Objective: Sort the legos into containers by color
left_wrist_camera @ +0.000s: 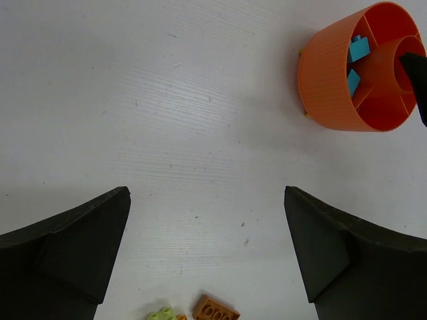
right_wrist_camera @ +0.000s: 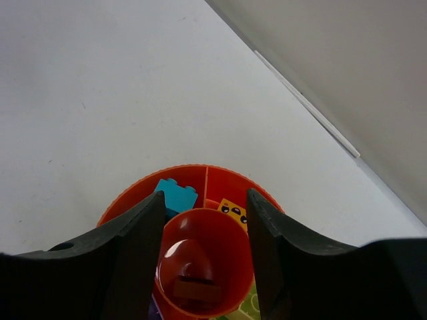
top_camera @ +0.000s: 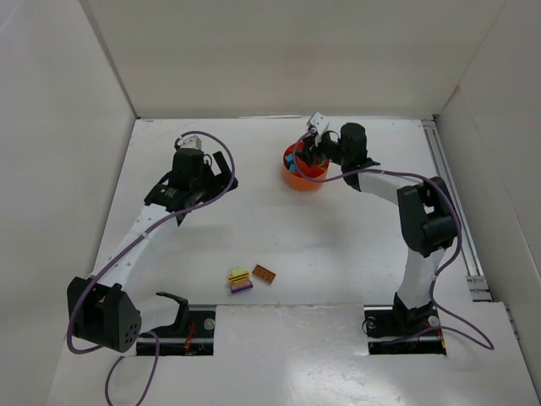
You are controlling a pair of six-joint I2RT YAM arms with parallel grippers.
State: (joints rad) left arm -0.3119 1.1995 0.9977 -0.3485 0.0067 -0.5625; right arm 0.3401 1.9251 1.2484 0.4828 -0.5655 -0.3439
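The round orange dish [top_camera: 297, 178] stands at the back of the table, right of centre. My right gripper [top_camera: 311, 155] is open above it, its fingers [right_wrist_camera: 133, 247] straddling the centre well [right_wrist_camera: 200, 260], where an orange-brown brick [right_wrist_camera: 197, 290] lies. A teal brick [right_wrist_camera: 177, 195], a yellow face brick [right_wrist_camera: 233, 212], a green one [right_wrist_camera: 250, 303] and a purple one [right_wrist_camera: 155, 308] sit in ring sections. On the table near the front lie a yellow, green and purple stack [top_camera: 240, 280] and an orange-brown brick [top_camera: 265, 273]. My left gripper [top_camera: 211, 178] is open and empty, high over the table.
White walls enclose the table on three sides. A rail [top_camera: 452, 203] runs along the right edge. In the left wrist view the dish [left_wrist_camera: 333, 80] with two teal bricks [left_wrist_camera: 359, 48] is at upper right, and the orange-brown brick [left_wrist_camera: 215, 309] and a green brick [left_wrist_camera: 160, 313] are at the bottom edge.
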